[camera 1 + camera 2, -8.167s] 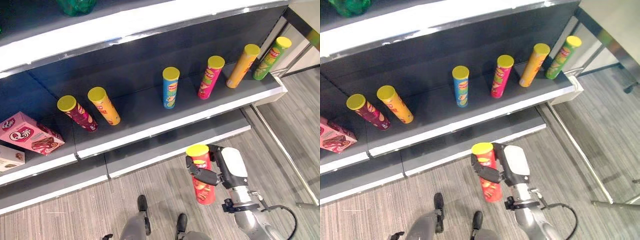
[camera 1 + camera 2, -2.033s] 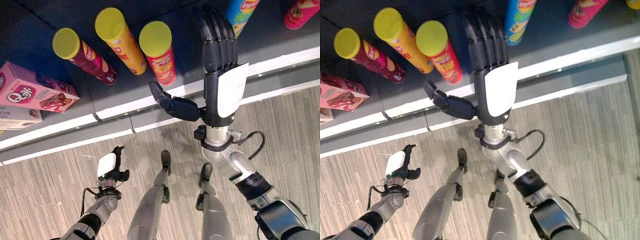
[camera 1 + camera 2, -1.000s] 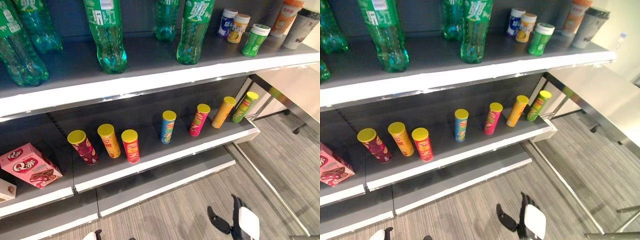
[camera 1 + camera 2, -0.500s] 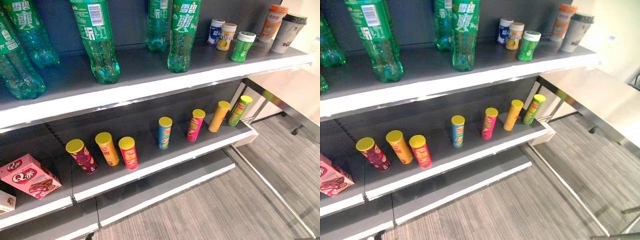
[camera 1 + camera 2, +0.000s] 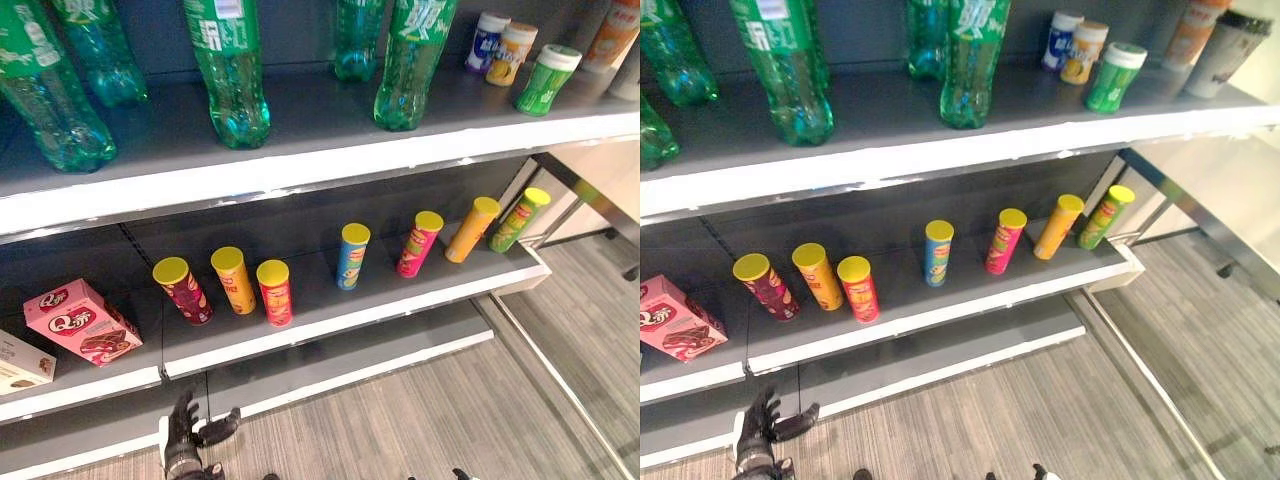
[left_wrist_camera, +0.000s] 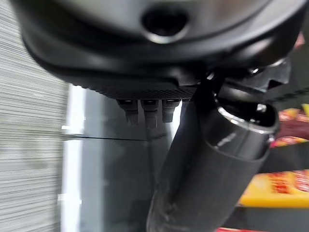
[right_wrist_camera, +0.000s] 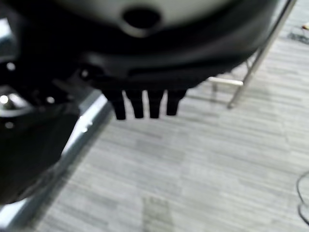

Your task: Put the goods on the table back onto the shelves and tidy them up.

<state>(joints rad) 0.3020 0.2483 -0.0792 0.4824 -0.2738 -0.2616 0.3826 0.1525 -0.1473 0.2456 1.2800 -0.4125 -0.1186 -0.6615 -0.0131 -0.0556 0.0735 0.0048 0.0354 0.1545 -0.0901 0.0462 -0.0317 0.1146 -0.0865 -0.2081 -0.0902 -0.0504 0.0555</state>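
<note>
We face a dark shelf unit with white-edged boards, standing on grey wood-grain floor; a pale bench with metal legs runs off at 3 o'clock.

On the middle shelf we count seven tubes, all upright with yellow lids: a maroon, an orange and a red one close together at 9 o'clock, then a blue, a pink, another orange and a green one spaced apart toward 3 o'clock. At the far 9 o'clock end lie a pink box and a white box, two in all.

On the top shelf we count at least four green bottles, cut off by the frame, and toward 2 o'clock three small cans and two cups.

Our left hand hangs at 7 o'clock before the lowest board, fingers straight and spread, empty. In its wrist view our right hand hangs over the floor, fingers straight, empty.
</note>
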